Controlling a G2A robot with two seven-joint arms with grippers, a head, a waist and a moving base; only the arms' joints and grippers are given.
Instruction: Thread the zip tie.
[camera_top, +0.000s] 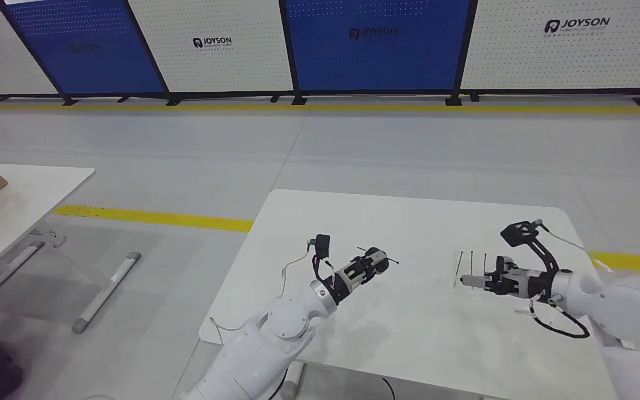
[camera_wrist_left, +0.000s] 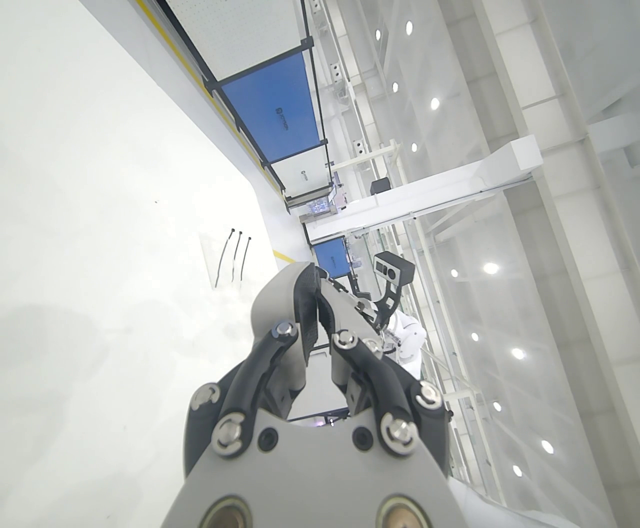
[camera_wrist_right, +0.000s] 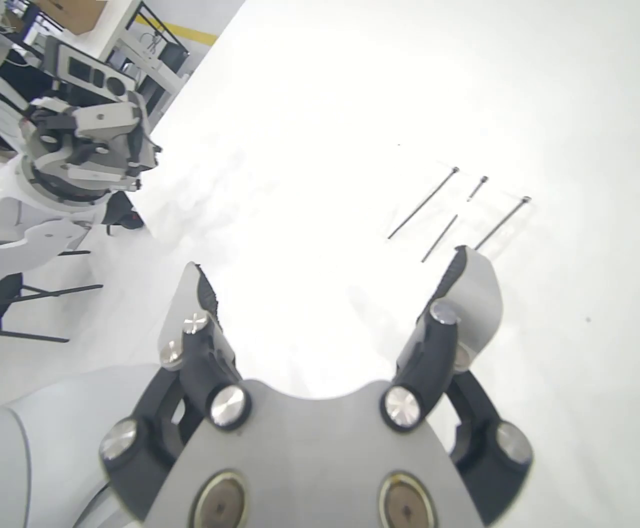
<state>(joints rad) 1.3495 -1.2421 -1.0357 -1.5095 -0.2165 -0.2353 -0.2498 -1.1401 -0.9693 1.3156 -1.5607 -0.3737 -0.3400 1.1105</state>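
On the white worktop (camera_top: 420, 330), top view: three black zip ties (camera_top: 469, 263) lie side by side, roughly parallel, toward the right edge and about midway between the far and near edges. The right hand (camera_top: 478, 281) is over the worktop at their near ends, pointing away from the right edge. The left hand (camera_top: 376, 260) is over the middle of the worktop, well apart from the ties. A thin dark line crosses its tip; it may be a further zip tie, but this view is too small to confirm it.

Left wrist view: the left hand (camera_wrist_left: 314, 285) is clenched, its two black pads pressed flat together. It is raised above the worktop (camera_wrist_left: 100, 200). The zip ties (camera_wrist_left: 235, 255) lie flat beyond it, heads all at the same end and tails all at the other, each apart from its neighbour. A faint clear sheet (camera_wrist_left: 207, 250) appears to lie beneath them.

Right wrist view: the right hand (camera_wrist_right: 332, 280) is released, its fingers (camera_wrist_right: 200, 295) spread wide. It is above the worktop (camera_wrist_right: 325, 125). The zip ties (camera_wrist_right: 422, 203) lie just ahead of it, and the tail of the outermost tie ends just beside one fingertip, without visible contact. Glare breaks the middle tie into two short pieces. The left hand (camera_wrist_right: 147, 150) is farther off toward the opposite edge, fingers together.
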